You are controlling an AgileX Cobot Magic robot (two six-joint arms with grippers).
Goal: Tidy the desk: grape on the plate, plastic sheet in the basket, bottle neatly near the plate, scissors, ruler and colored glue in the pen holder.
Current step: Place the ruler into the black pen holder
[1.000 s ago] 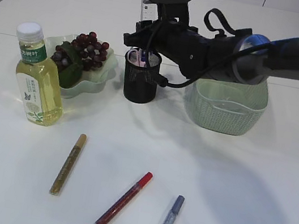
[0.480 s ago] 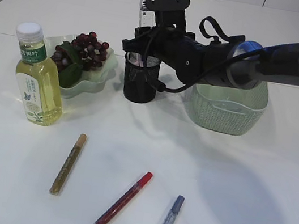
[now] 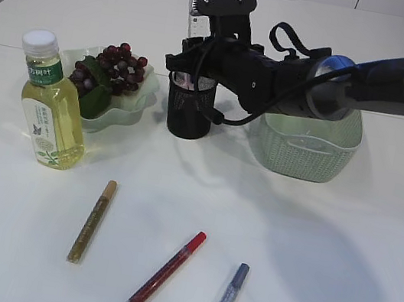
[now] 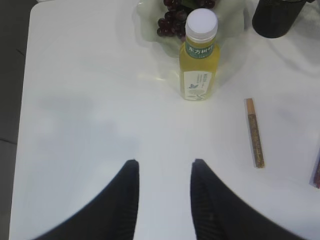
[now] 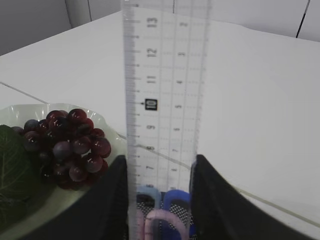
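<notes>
R tool [image 5: 159, 200] grips ruler [image 5: 162, 90] upright over pen holder [image 3: 190, 106].

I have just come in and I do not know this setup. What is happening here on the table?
The right claw holds a clear ruler upright over the black pen holder, where scissor handles already show. The left claw hangs open over bare table, holding nothing. Grapes lie on the plate, with the bottle beside it. Three glue pens lie on the table, not yet put away.
</notes>
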